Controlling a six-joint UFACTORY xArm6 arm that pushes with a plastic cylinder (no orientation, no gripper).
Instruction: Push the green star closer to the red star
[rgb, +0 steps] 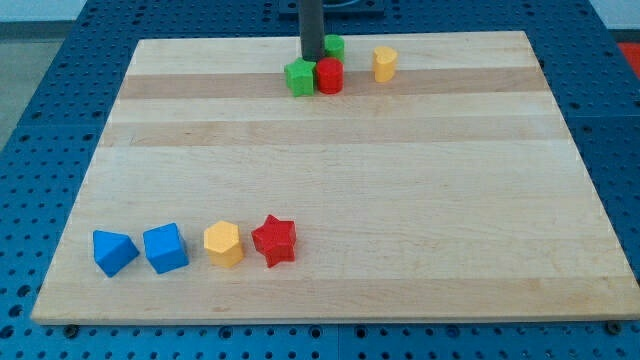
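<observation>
Tip (312, 59) bare, holding nothing, parked at top centre just behind green star (299, 77), with red star (274, 240) far down toward lower left.

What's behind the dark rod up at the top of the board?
A green block pokes out from behind the straight dark rod on the view's right; its shape is mostly in view. My tip ends just behind a green block and a red cylinder-like block.
</observation>
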